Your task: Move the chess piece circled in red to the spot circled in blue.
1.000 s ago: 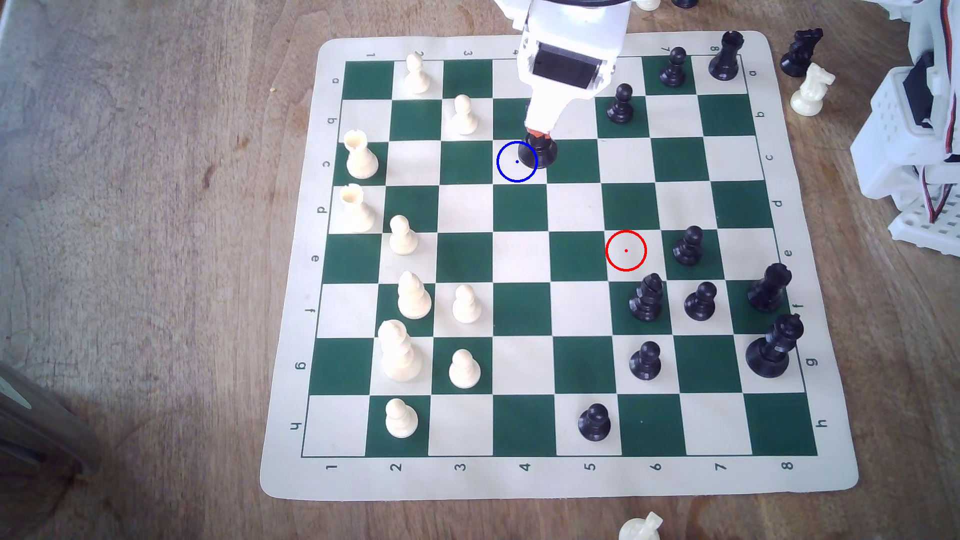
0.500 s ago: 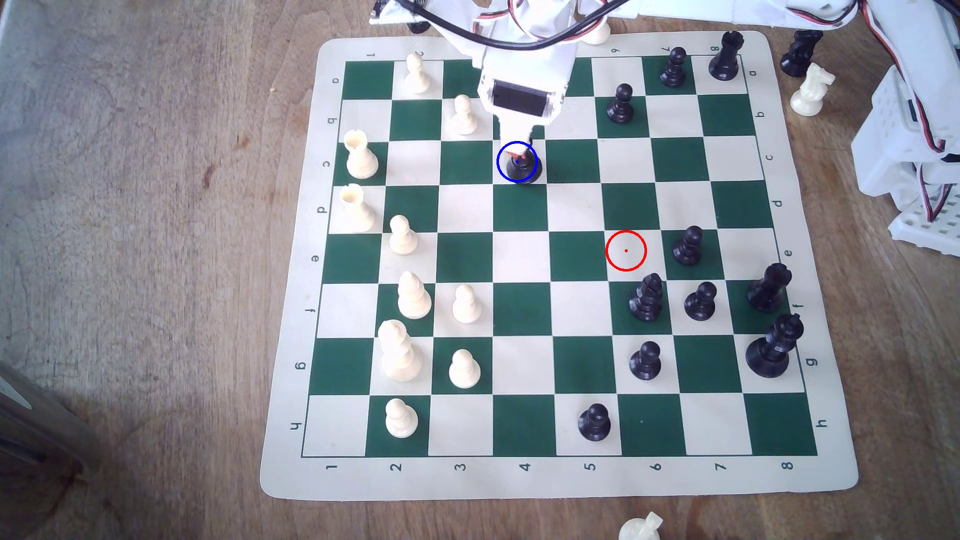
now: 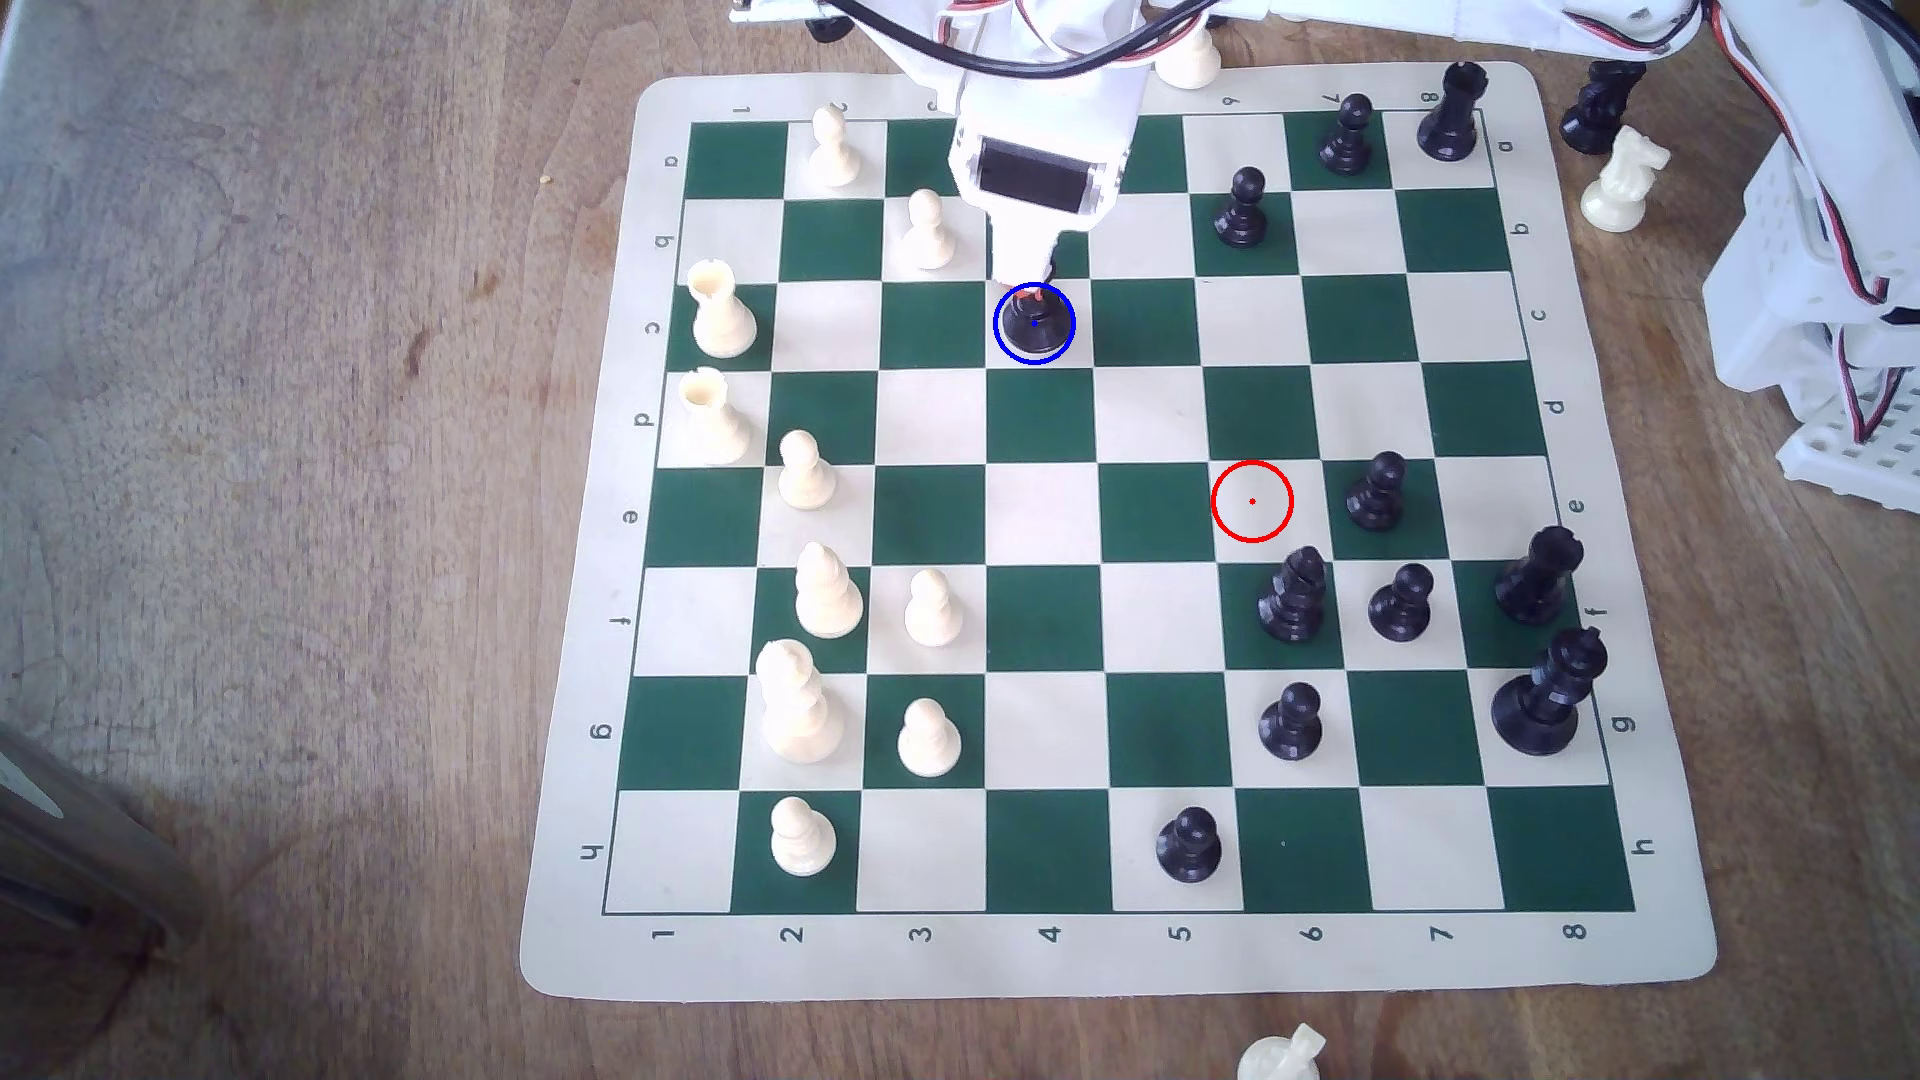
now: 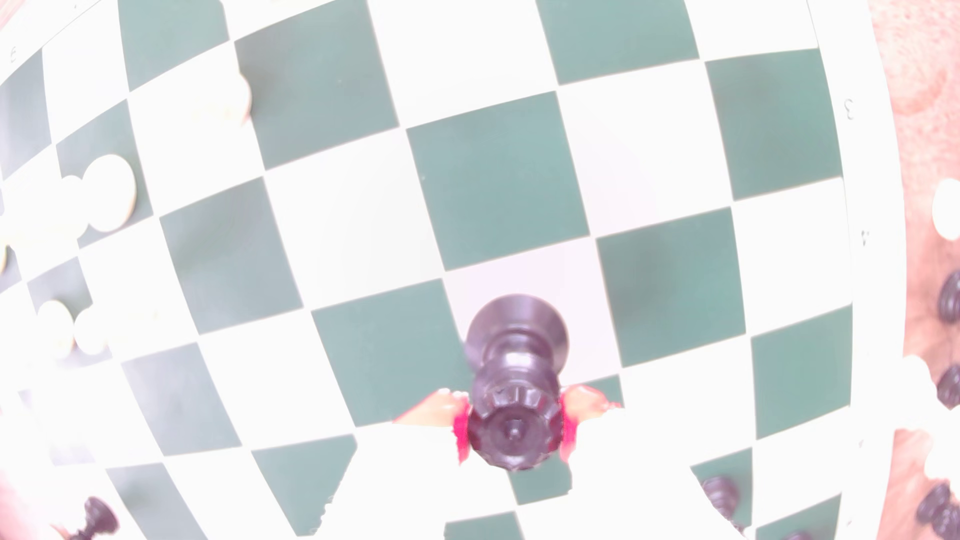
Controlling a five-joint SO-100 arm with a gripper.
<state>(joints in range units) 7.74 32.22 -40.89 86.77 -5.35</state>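
end effector (image 3: 1032,298) clamping black queen (image 3: 1035,324), upright

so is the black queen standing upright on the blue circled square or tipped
Upright. In the wrist view the black queen has its crown directly over its round base, the hand closed on the crown; the exterior view shows it inside the blue ring.

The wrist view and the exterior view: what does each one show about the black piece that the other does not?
Wrist view: the crown of small points on the black piece, with a red pad pressed on each side, so the gripper is shut on it.

Exterior view: the piece's base sits inside the blue ring, and the red-ringed square is bare.

Both: the black piece upright on a cream square, with the gripper at its top.
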